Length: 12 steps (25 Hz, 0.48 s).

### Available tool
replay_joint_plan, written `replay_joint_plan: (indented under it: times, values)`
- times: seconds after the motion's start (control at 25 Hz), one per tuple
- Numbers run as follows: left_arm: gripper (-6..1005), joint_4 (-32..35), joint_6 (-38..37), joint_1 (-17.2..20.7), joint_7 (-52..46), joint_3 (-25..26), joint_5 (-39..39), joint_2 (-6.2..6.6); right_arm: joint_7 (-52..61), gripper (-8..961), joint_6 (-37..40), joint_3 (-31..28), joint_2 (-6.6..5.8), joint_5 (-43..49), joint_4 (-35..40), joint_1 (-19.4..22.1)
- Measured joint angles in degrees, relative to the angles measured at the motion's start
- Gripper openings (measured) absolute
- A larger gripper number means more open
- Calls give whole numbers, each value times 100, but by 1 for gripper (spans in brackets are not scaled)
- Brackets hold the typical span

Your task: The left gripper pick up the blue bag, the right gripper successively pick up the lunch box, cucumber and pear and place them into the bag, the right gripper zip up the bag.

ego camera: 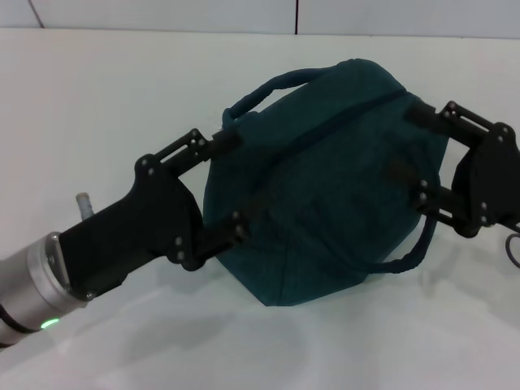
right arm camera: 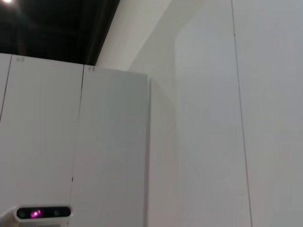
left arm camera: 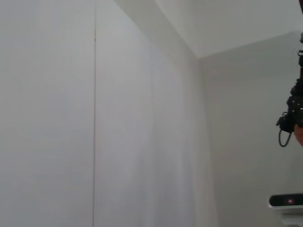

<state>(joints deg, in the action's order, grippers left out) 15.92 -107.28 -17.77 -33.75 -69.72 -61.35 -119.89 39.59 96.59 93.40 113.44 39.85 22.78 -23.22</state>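
— What's the left gripper (ego camera: 227, 185) doing?

— I see its fingers spread wide, both in the air above the blue bag (ego camera: 325, 187).

— And the right gripper (ego camera: 422, 162)?

— Also spread, in the air above the bag's opposite end, near a handle (ego camera: 410, 258).

— Where's the bag?

— Below both grippers, on the white table (ego camera: 106, 122), bulging, zipper seam on top. My wrist views show only walls.
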Motion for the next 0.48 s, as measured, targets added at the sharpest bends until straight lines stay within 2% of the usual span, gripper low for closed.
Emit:
replay_joint_plan:
  times: [0.24,0.48]
  values:
    - [694,-1,2,2,6,-50,0,12,-75,662,-14,-12,1,31,-44,22]
    - [694,-2,11,-9,-7,-50,0,13,-466,662,-58,-216,149,12,-57,209]
